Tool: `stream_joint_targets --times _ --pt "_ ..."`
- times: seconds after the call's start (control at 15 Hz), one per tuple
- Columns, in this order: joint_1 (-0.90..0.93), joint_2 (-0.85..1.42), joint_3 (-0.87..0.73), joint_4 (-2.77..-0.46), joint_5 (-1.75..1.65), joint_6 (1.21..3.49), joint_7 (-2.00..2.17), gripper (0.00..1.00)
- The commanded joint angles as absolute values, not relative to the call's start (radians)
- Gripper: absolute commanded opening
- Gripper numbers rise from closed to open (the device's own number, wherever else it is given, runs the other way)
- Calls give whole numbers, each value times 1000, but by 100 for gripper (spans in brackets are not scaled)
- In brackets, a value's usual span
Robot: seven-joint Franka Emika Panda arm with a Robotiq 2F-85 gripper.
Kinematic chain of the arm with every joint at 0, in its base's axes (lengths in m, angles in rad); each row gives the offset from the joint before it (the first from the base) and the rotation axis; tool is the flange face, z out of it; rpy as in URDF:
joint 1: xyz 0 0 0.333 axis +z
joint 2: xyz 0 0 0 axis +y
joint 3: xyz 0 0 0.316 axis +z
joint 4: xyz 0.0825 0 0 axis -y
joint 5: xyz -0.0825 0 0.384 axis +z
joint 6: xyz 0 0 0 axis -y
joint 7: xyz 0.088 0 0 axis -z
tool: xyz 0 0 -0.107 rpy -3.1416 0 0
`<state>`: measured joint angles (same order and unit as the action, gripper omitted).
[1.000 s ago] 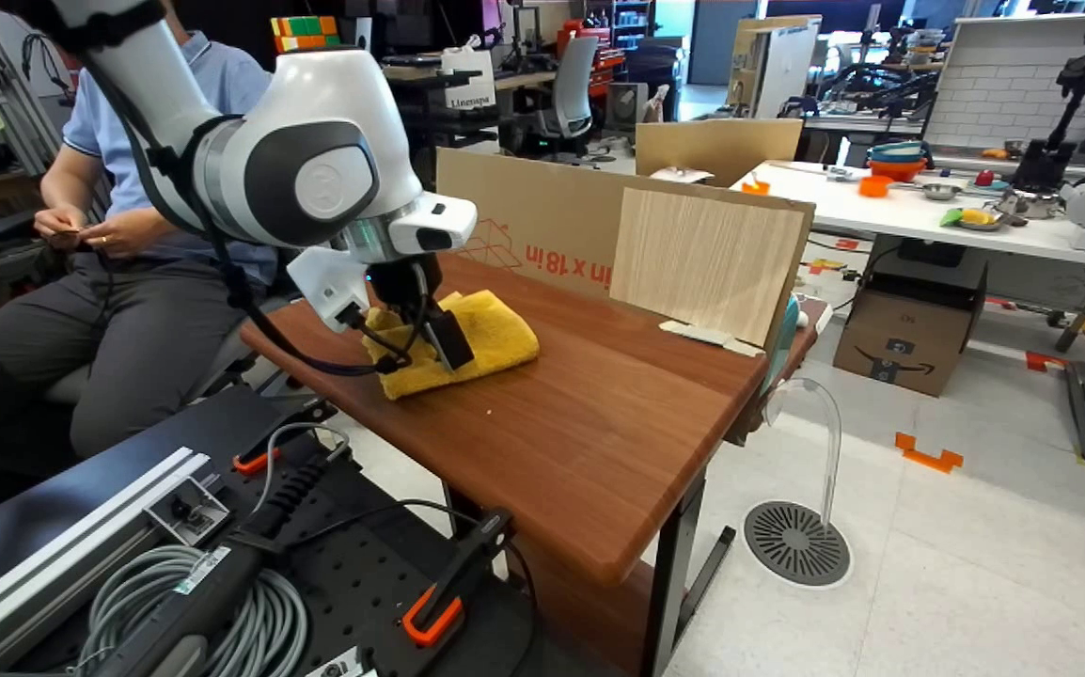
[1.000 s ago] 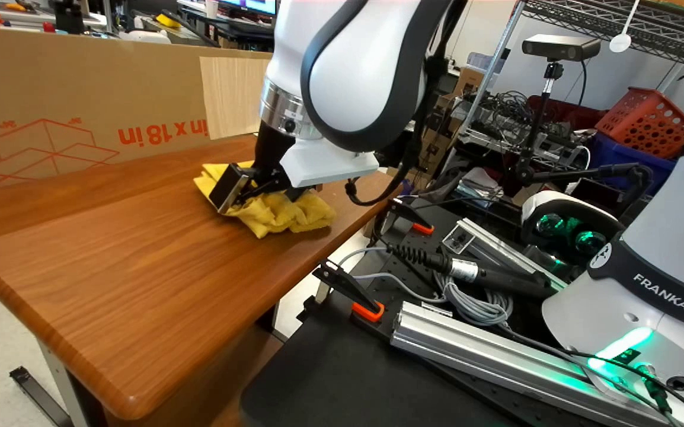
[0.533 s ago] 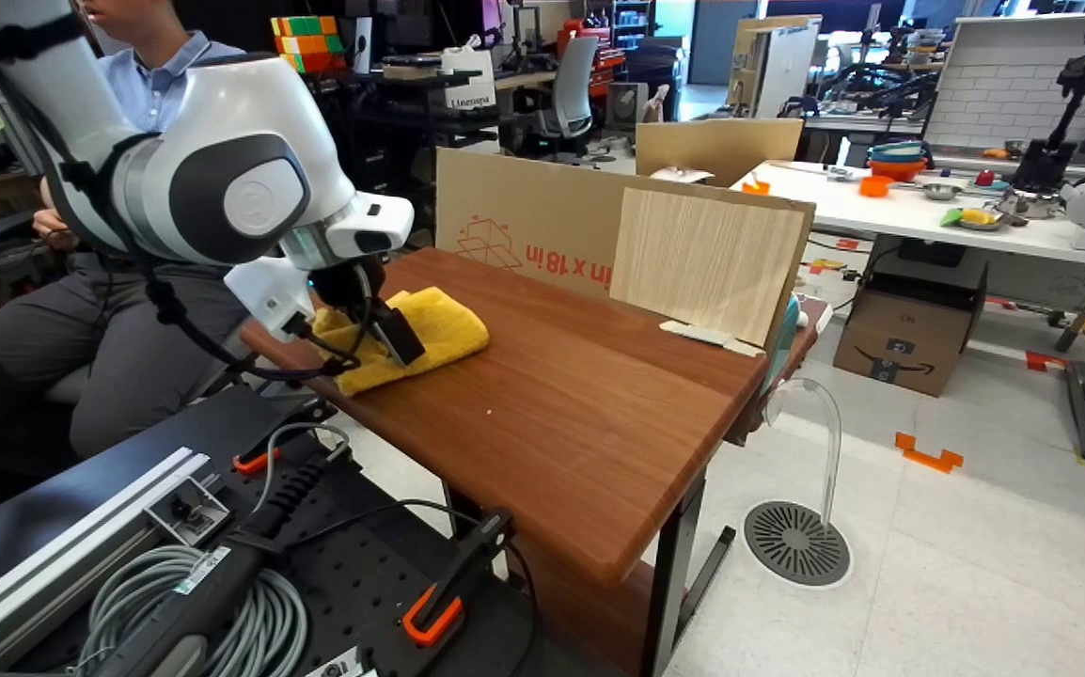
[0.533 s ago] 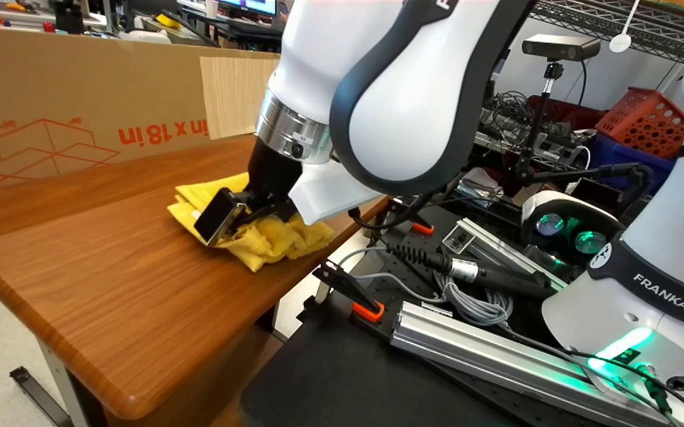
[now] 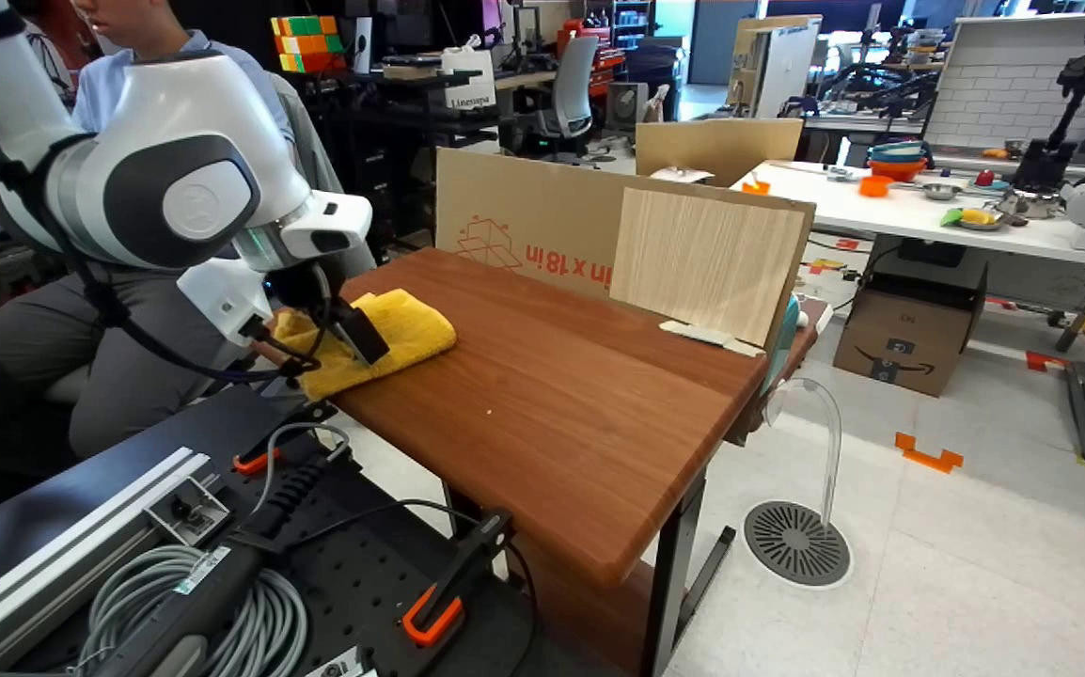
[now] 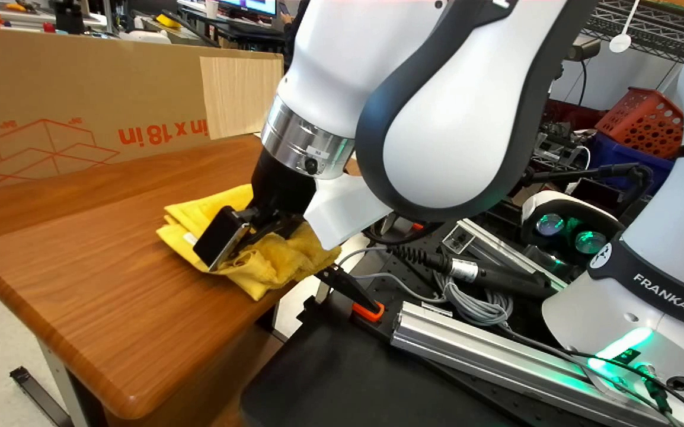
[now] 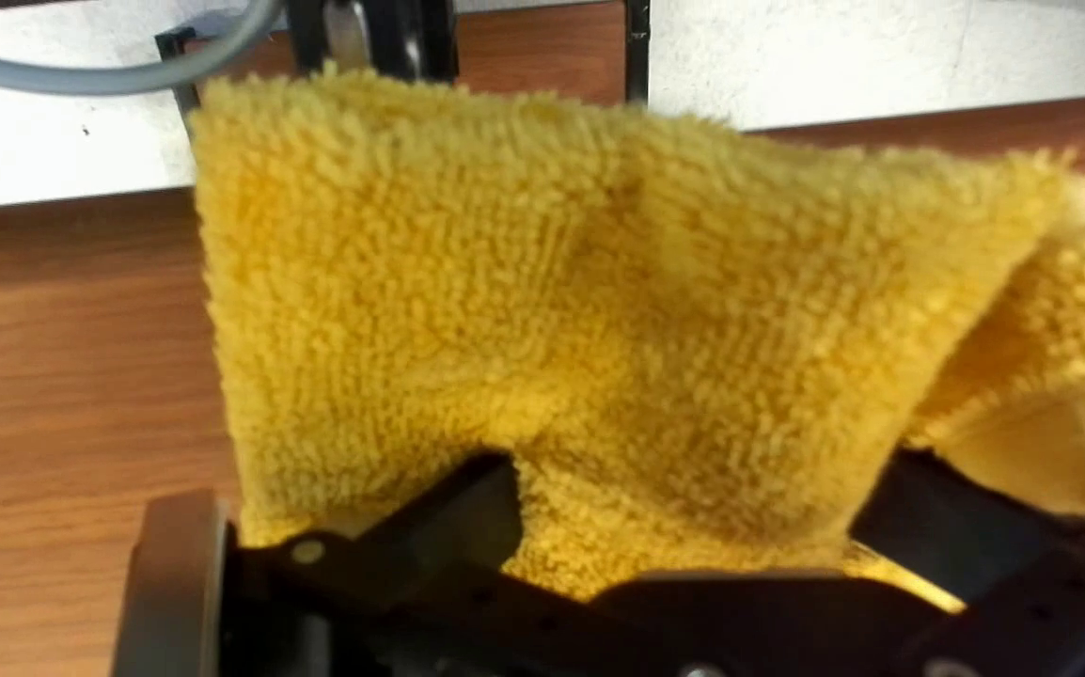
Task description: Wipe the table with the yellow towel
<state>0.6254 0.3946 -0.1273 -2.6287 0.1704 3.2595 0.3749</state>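
The table [image 5: 552, 414] has a smooth reddish-brown wood top, also seen in an exterior view [image 6: 93, 284] and in the wrist view [image 7: 63, 376]. The rumpled, folded yellow towel [image 5: 411, 329] lies at one end of it, also in an exterior view [image 6: 285, 261]. Part of the towel hangs over the table edge nearest the robot. My gripper [image 5: 350, 353] is low on the towel and tilted. In the wrist view the gripper [image 7: 698, 489] has its fingers apart, with bunched towel [image 7: 552, 310] filling the gap between them. The fingertips are partly sunk in cloth.
A cardboard panel [image 5: 542, 235] stands along the table's far edge. A black bench [image 6: 342, 362] with orange clamps [image 6: 368, 311], coiled grey cable [image 6: 472, 302] and an aluminium bar [image 6: 466, 344] stands beside the near edge. A seated person [image 5: 119, 320] is behind the arm.
The gripper and towel have slid together toward the robot-side edge, leftward in an exterior view. The towel now reaches over that edge. The person is still in the seat.
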Motion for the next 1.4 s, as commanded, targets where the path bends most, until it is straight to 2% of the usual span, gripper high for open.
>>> stream_joint_targets --times 0.0,0.47,1.0,1.33 --pt "671 352 -138 -2645 227 3260 356 100" --pt "611 402 -163 -2438 224 3050 463 100" --pt "339 543 -111 -2149 220 2765 546 100" --pt "219 583 -93 -2048 228 2671 560 100"
